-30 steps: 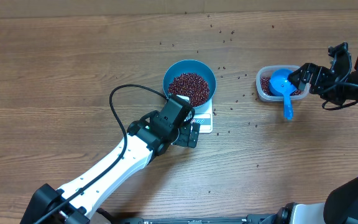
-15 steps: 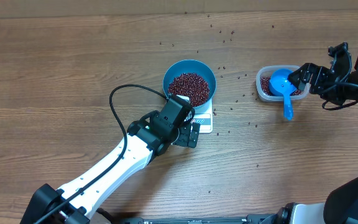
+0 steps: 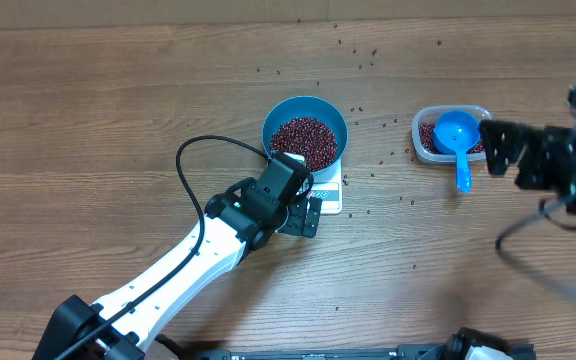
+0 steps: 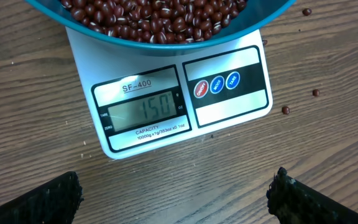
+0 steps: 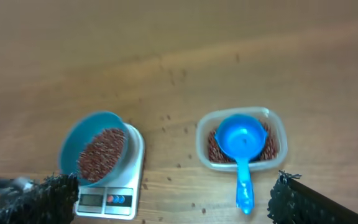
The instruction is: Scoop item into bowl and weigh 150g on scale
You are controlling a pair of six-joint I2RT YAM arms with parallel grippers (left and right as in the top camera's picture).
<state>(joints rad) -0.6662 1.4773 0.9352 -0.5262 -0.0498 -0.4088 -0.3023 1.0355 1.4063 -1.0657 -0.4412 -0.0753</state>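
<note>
The left jaws stand wide open and hold nothing. In the left wrist view their two dark tips sit at the lower corners with only bare desk (image 4: 36,93) between them. Just ahead of them lies the scale (image 4: 229,109), with its front panel turned toward the jaws, and its display (image 4: 143,111) reads 150. The bowl (image 3: 305,105) rests on the scale, on the far side of the panel from these jaws, and the beans (image 3: 305,141) fill it as a dark red heap.

The right jaws are also fully apart and empty. The right arm (image 3: 553,155) is blurred in the overhead view, so we cannot place it exactly. Ahead of these jaws, a little apart, we see the clear tub (image 5: 202,134) with the blue scoop (image 5: 241,140) lying in it on the remaining beans. The long axis of the scoop runs straight toward the right jaws — the handle end comes nearest, between the two tips and closer to the right one.

We judge that the weight asked for is reached. If a correction is needed, the right arm is the nearer one to the scoop — the left arm (image 3: 208,245) is well apart from it. Some stray beans (image 3: 373,52) lie scattered on the desk.
</note>
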